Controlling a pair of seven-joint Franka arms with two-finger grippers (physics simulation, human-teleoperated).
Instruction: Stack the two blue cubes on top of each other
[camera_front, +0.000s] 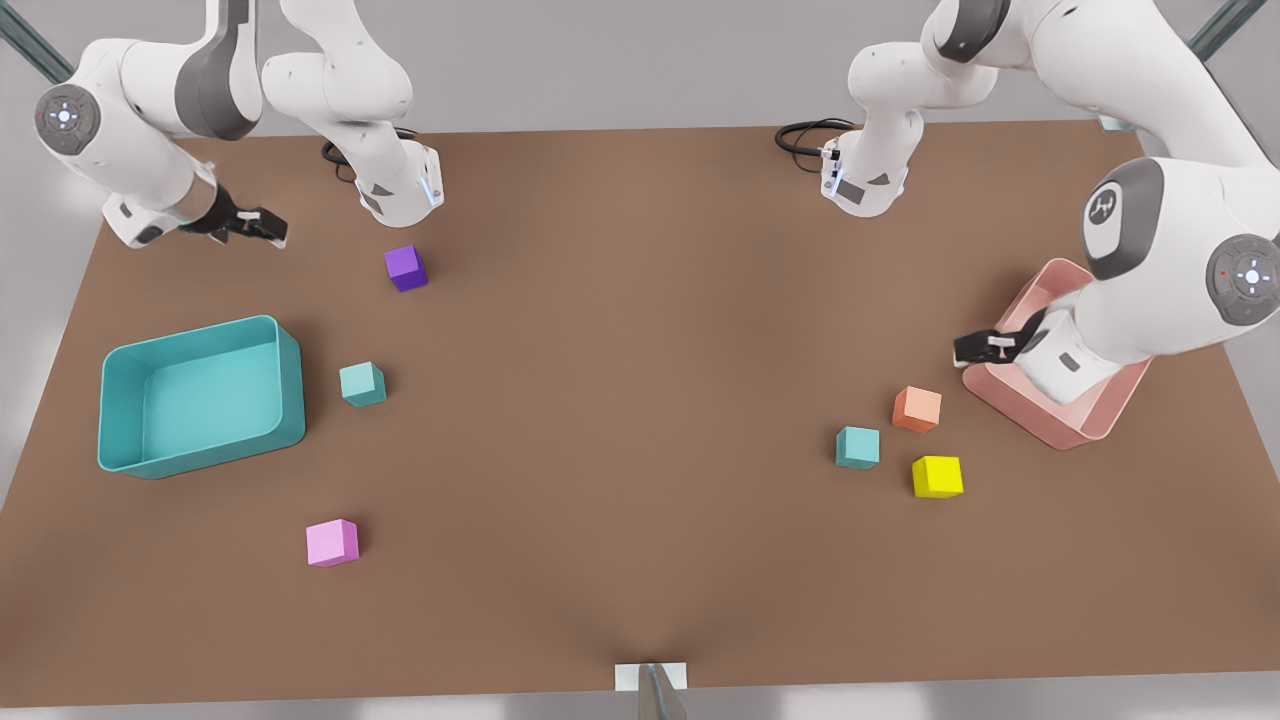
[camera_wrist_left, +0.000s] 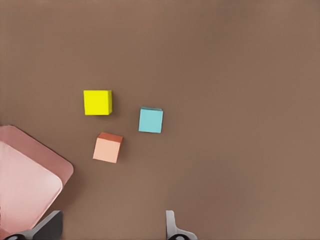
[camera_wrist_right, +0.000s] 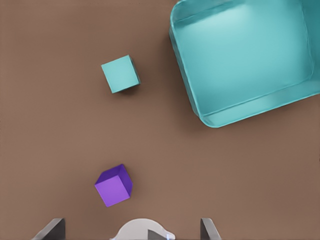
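One blue cube (camera_front: 362, 384) (camera_wrist_right: 120, 74) lies on the brown table just right of the teal bin, on the front view's left. The other blue cube (camera_front: 858, 447) (camera_wrist_left: 150, 120) rests on the front view's right, between an orange cube and a yellow cube. My left gripper (camera_front: 975, 347) (camera_wrist_left: 110, 220) hovers open over the pink bin's near edge, up and to the right of that cube, holding nothing. My right gripper (camera_front: 262, 228) (camera_wrist_right: 131, 225) hangs open and empty at the far left, above the teal bin and left of the purple cube.
A teal open bin (camera_front: 290, 385) (camera_wrist_right: 200, 107) stands at the left and a pink bin (camera_front: 1060, 428) (camera_wrist_left: 50, 165) at the right. Loose cubes: purple (camera_front: 406, 268) (camera_wrist_right: 114, 186), pink (camera_front: 332, 543), orange (camera_front: 917, 408) (camera_wrist_left: 107, 148), yellow (camera_front: 937, 476) (camera_wrist_left: 97, 102).
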